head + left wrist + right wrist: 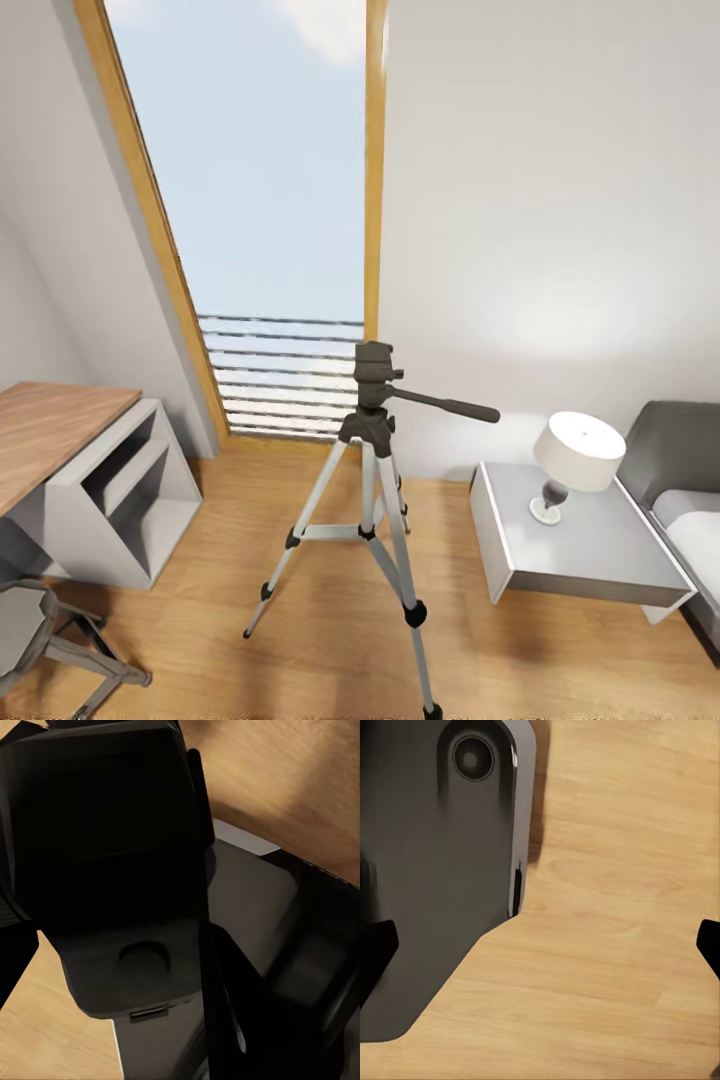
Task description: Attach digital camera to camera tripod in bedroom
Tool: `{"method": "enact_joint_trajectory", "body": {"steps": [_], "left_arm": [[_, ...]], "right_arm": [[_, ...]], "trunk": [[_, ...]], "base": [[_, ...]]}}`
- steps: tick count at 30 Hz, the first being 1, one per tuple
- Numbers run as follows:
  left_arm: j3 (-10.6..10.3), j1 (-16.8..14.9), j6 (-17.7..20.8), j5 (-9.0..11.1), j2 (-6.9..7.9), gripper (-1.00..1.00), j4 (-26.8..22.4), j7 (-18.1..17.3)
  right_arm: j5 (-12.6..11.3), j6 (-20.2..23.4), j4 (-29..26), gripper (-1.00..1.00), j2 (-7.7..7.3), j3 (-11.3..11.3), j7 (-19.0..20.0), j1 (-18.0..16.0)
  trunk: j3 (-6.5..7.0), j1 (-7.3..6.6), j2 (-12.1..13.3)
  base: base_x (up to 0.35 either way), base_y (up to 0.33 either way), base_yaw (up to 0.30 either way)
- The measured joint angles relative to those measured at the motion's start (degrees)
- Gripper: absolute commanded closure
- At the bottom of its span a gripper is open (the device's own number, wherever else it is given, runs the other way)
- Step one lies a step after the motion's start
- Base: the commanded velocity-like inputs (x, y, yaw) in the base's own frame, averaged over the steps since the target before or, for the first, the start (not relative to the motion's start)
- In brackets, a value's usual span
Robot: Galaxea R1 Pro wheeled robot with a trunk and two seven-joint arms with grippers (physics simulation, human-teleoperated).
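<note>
The camera tripod (375, 470) stands upright on the wood floor in the middle of the head view, before the tall window. It has silver-white legs, and its dark grey head (374, 368) has a pan handle pointing right, with nothing mounted on it. In the left wrist view a black boxy part of my own body shows very close, by the dark fingers of my left gripper (120, 967), which is open. My right gripper (540, 949) is open, its two black fingertips (375, 952) far apart over bare floor.
A wooden desk (50, 430) with a white shelf unit (130, 490) and a grey stool (30, 620) stand at the left. A grey nightstand (590, 560) with a lamp (578, 455) and the bed (690, 500) are at the right. My dark base (435, 870) shows in the right wrist view.
</note>
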Motion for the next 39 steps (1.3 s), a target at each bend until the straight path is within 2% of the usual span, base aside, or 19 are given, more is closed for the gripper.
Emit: {"method": "enact_joint_trajectory", "body": {"steps": [20,28,39], "left_arm": [[-0.01,0.00,0.00,-0.01,-0.07,1.00,-0.02,-0.01],[-0.03,0.00,0.01,-0.01,-0.07,1.00,0.02,-0.01],[-0.03,-0.01,0.04,-0.01,-0.78,1.00,0.04,-0.06]], "right_arm": [[0.00,-0.04,0.00,-1.00,0.00,-0.04,-0.01,0.00],[0.21,-0.16,0.00,-1.00,0.00,0.06,0.00,0.00],[0.37,-0.22,0.00,-1.00,0.14,0.08,0.01,0.00]], "trunk": [[-1.81,0.00,0.00],[-2.09,0.00,-0.01],[-2.12,0.03,-0.02]], "base": [[0.000,0.000,0.000],[-0.008,0.000,0.000],[-0.273,0.000,0.000]]}}
